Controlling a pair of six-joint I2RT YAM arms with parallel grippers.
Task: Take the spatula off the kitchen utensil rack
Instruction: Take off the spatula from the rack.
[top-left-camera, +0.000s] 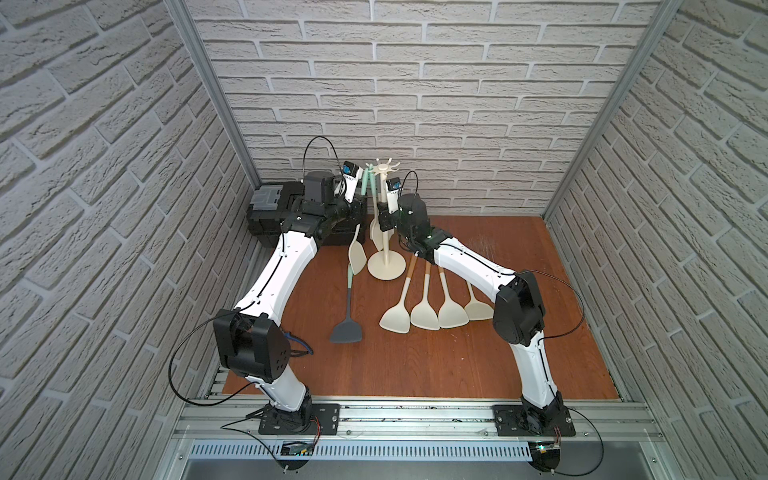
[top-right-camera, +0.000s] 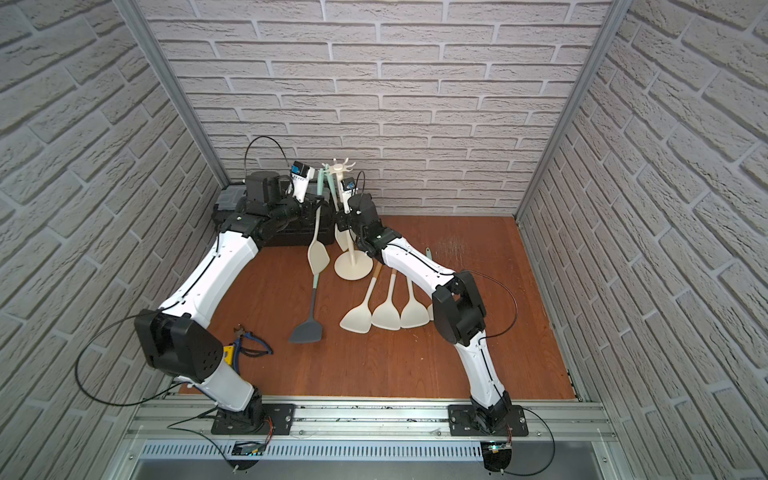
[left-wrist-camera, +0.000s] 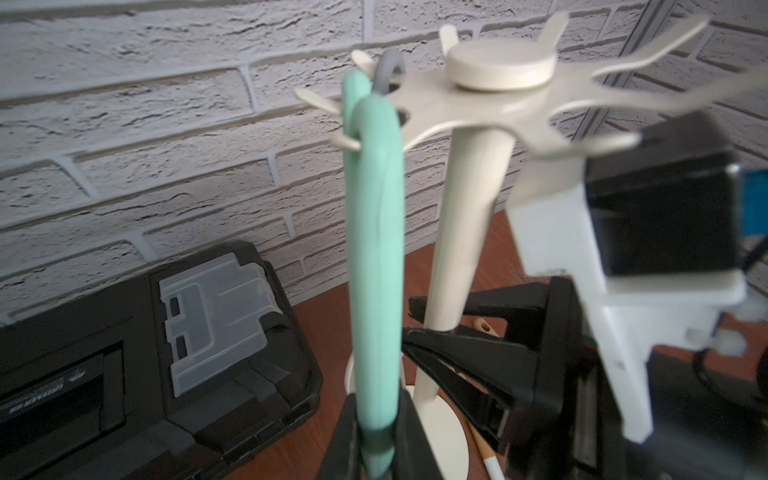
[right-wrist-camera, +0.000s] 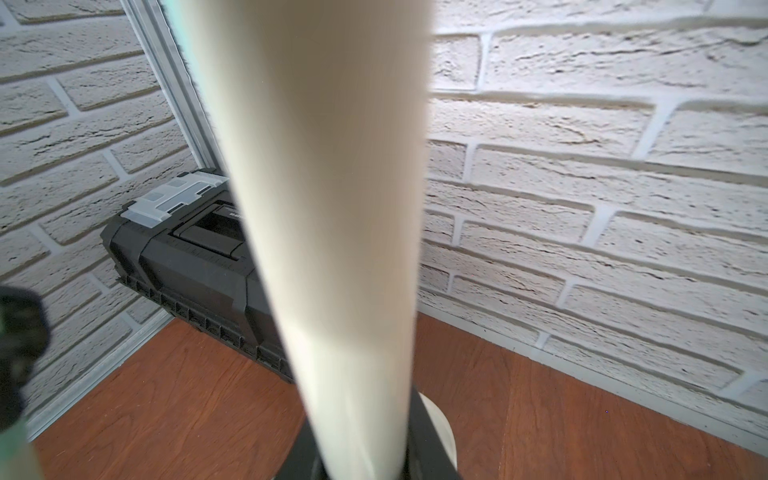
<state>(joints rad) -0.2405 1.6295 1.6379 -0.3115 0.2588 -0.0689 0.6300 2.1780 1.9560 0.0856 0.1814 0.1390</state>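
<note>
While the left gripper pinches the mint spatula hooked on the rack, the right gripper clamps the rack's pole; toolbox close beside, loose spatulas in front.

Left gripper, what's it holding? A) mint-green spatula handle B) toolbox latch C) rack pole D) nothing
A: in the left wrist view the left gripper is shut on the mint-green spatula handle, whose loop hangs on the kitchen utensil rack.

White arm links, black joint housings
</note>
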